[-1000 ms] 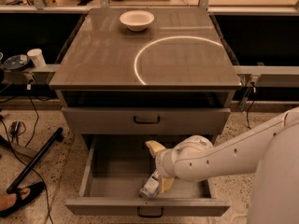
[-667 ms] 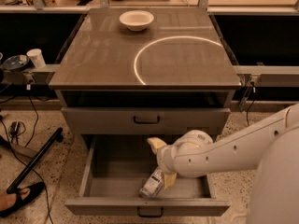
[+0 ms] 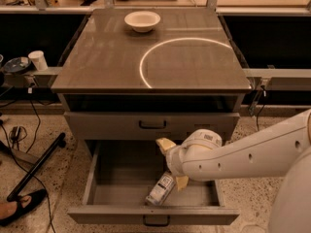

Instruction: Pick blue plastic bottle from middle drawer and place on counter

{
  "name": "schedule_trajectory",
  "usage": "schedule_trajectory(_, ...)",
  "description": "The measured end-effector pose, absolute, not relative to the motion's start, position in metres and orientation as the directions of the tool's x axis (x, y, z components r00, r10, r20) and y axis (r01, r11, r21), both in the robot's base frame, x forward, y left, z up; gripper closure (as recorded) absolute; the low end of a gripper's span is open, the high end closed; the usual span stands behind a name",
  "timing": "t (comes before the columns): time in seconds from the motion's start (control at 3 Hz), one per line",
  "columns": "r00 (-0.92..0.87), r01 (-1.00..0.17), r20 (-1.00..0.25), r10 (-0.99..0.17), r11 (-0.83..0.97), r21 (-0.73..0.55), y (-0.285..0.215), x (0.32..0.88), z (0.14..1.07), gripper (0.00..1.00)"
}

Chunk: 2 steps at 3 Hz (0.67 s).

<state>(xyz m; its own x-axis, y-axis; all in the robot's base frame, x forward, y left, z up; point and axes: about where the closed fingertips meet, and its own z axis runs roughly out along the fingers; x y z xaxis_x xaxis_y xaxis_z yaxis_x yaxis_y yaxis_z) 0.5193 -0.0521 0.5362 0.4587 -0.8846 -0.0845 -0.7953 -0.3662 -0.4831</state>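
The blue plastic bottle point(image 3: 161, 189), clear with a white-bluish label, lies tilted on the floor of the pulled-out middle drawer point(image 3: 116, 174), near its front wall. My gripper point(image 3: 173, 163) reaches into the drawer from the right on a white arm. Its yellowish fingers are spread apart, one up point(image 3: 165, 143) and one down point(image 3: 181, 182). The lower finger is right beside the bottle's upper end. The bottle is not between the fingers. The counter point(image 3: 107, 57) above has a pale bright arc across its top.
A white bowl point(image 3: 142, 20) sits at the back of the counter. A closed drawer with a dark handle point(image 3: 152, 125) is above the open one. A white cup point(image 3: 37, 60) stands on a ledge at left. A dark pole point(image 3: 34, 166) and cables lie on the floor at left.
My gripper has shifted slightly up and to the right in the drawer. The bottle stays in about the same place on the drawer floor.
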Motion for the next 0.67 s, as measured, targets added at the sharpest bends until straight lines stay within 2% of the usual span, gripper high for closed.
schedule_trajectory(0.33,0.426,-0.798,-0.063,-0.902,-0.342,-0.497,-0.0787,0.5199,0.5305,0.0)
schedule_trajectory(0.67,0.427,-0.797,-0.063,-0.902,-0.342,-0.497,-0.0787,0.5199,0.5306,0.0)
